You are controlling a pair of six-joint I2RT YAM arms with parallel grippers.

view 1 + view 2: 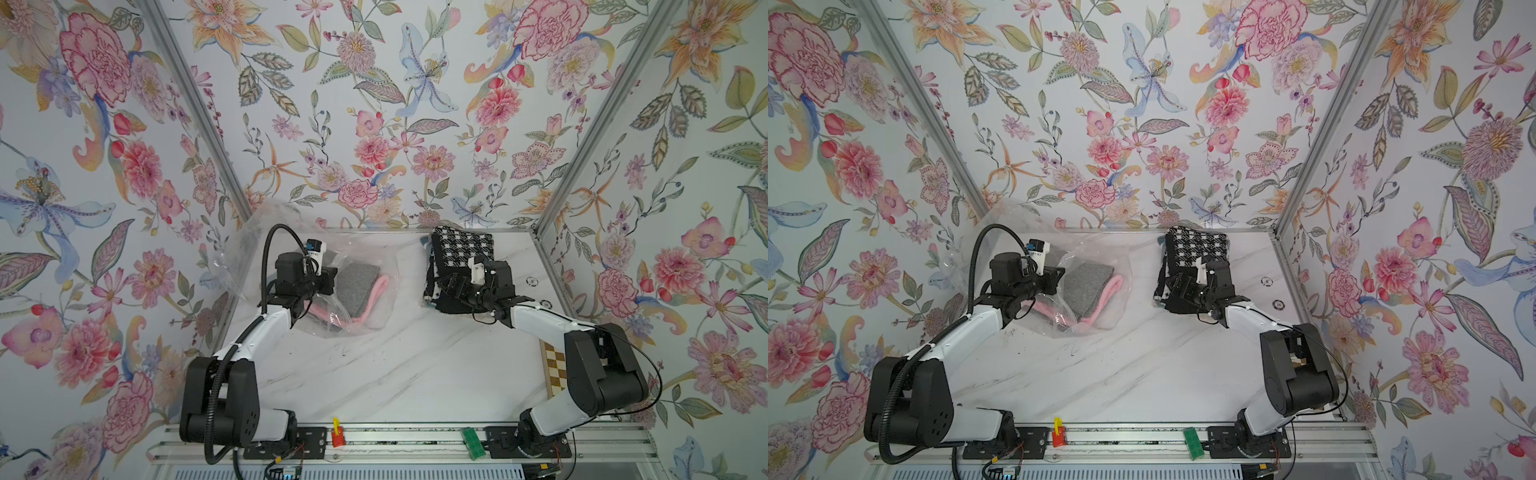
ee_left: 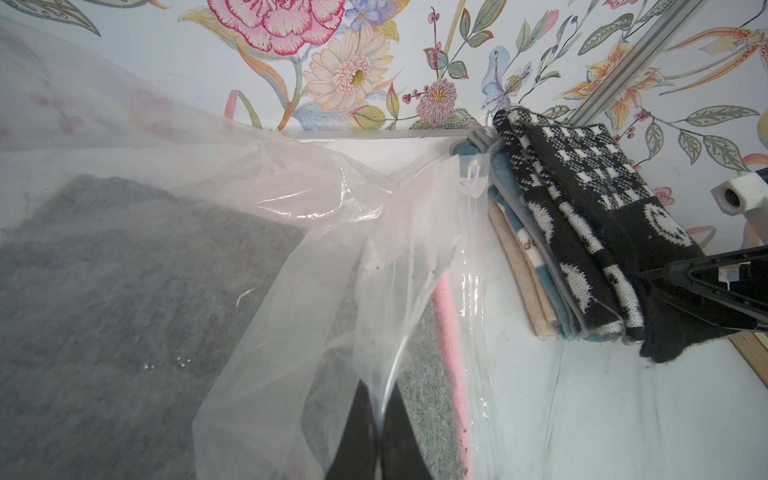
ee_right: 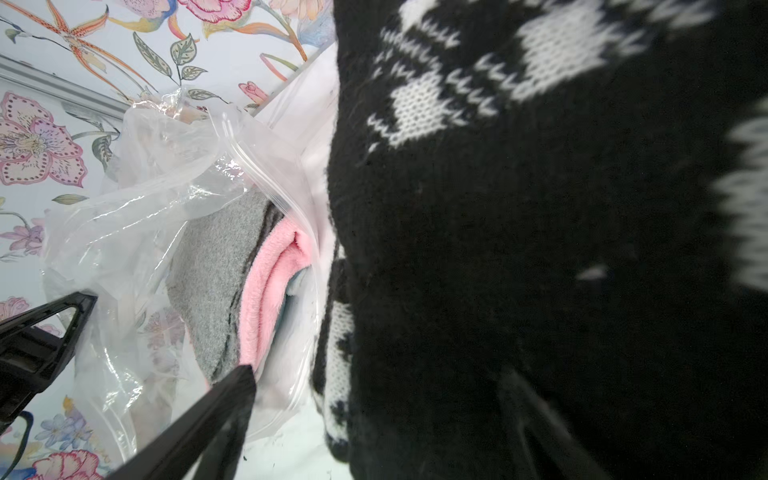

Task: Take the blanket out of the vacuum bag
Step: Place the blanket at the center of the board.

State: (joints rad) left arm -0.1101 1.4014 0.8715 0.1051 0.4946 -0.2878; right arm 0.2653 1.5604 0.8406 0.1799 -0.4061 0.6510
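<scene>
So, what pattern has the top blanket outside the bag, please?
The blanket is black-and-white checked; clearest in left wrist view.

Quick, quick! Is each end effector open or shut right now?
Left end effector: shut on the bag.
Right end effector: open, at the checked blanket.

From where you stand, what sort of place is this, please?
Probably a robot test booth: floral-papered panels in aluminium framing, left arm and right arm bolted to a rail, marble-look tabletop.
</scene>
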